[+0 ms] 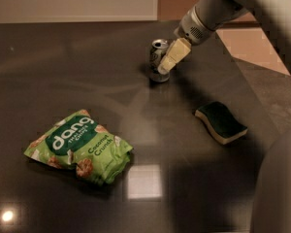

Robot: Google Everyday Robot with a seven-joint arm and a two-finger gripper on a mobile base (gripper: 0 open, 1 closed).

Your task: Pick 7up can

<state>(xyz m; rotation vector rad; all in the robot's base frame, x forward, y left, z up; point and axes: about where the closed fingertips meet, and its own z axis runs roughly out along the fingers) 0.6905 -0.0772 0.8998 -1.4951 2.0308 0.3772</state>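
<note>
Your pincer (168, 62) is sitting low against the right side of the 7up can (157, 56), which is standing upright at upper centre of the desk (77, 76), probably for a side grasp; its grip you cannot tell.

Glossy table (87, 72); metal 7up can (156, 50) beside perhaps-plastic end effector (164, 67)

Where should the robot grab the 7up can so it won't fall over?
Probably around the middle of its round side. The 7up can stands upright on the table, so its straight wall suits a sideways squeeze, low enough not to tip it. Coming from the right looks best, because the gripper is close against the can on that side.
</note>
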